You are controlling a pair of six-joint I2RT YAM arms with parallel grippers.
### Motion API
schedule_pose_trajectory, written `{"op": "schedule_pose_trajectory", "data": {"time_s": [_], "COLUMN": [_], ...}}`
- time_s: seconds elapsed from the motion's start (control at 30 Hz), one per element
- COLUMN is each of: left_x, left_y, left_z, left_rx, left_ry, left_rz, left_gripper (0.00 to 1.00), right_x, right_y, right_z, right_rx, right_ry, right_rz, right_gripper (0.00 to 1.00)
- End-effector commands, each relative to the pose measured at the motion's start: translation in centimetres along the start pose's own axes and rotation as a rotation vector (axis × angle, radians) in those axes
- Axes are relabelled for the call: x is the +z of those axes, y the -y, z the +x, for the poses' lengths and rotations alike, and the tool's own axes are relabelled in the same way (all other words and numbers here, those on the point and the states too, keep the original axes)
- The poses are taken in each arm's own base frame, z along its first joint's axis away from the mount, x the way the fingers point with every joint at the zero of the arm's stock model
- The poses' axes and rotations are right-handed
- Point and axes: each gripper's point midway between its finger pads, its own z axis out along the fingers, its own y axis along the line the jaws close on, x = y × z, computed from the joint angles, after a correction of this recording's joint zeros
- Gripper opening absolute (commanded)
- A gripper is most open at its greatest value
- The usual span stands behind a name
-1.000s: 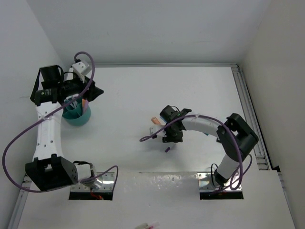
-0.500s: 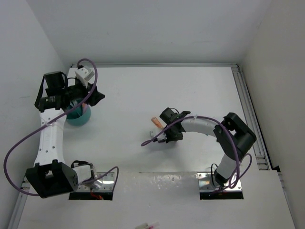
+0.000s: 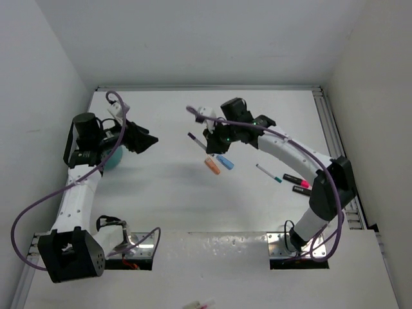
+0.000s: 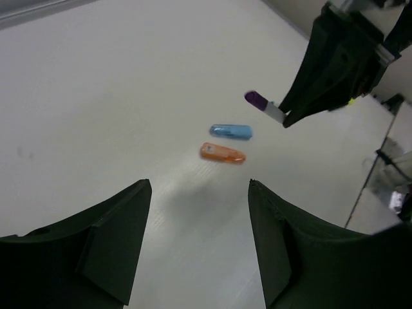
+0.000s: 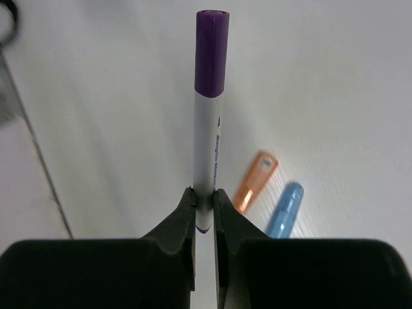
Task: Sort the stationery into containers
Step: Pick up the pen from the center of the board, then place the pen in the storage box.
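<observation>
My right gripper (image 3: pixel 211 143) is shut on a white pen with a purple cap (image 3: pixel 195 140) and holds it above the table, left of centre. In the right wrist view the pen (image 5: pixel 210 129) stands out straight from between the closed fingers. An orange highlighter (image 3: pixel 212 165) and a blue highlighter (image 3: pixel 224 161) lie on the table just below it. My left gripper (image 3: pixel 149 141) is open and empty, raised and pointing towards the pen. The teal cup (image 3: pixel 113 161) is mostly hidden under the left arm. In the left wrist view I see the orange highlighter (image 4: pixel 222 153), the blue highlighter (image 4: pixel 231 132) and the pen's purple tip (image 4: pixel 256 100).
A thin grey pen (image 3: pixel 268 173), a black marker with a pink end (image 3: pixel 296 178) and another black marker (image 3: pixel 301 189) lie at the right, near the right arm's elbow. A metal rail (image 3: pixel 331 135) runs along the right edge.
My right gripper has lifted the purple pen from mid-table and carried it back and to the left. My left gripper has swung away from over the cup, toward the right.
</observation>
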Motion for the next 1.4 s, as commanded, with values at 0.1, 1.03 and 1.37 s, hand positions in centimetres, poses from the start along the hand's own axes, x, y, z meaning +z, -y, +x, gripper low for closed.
{"op": "schedule_pose_trajectory", "data": {"time_s": [0.1, 1.03, 1.37], "left_x": [2.8, 4.9, -9.8], "left_y": [3.9, 3.6, -10.9], "left_z": [-3.8, -6.7, -5.8], "left_rx": [-0.138, -0.159, 0.141], "left_ry": [0.114, 0.155, 0.007], "left_rz": [0.112, 0.091, -0.597], "left_gripper": [0.68, 0.0, 0.0], "right_x": [-1.6, -1.4, -2.8], "right_y": [-2.1, -4.1, -0.4], "right_z": [-8.4, -10.7, -7.1], "right_rx": [0.31, 0.322, 0.381], "right_ry": [0.214, 0.211, 0.184], "right_rz": [-0.17, -0.207, -0.071], "right_gripper": [0.0, 0.63, 0.72]}}
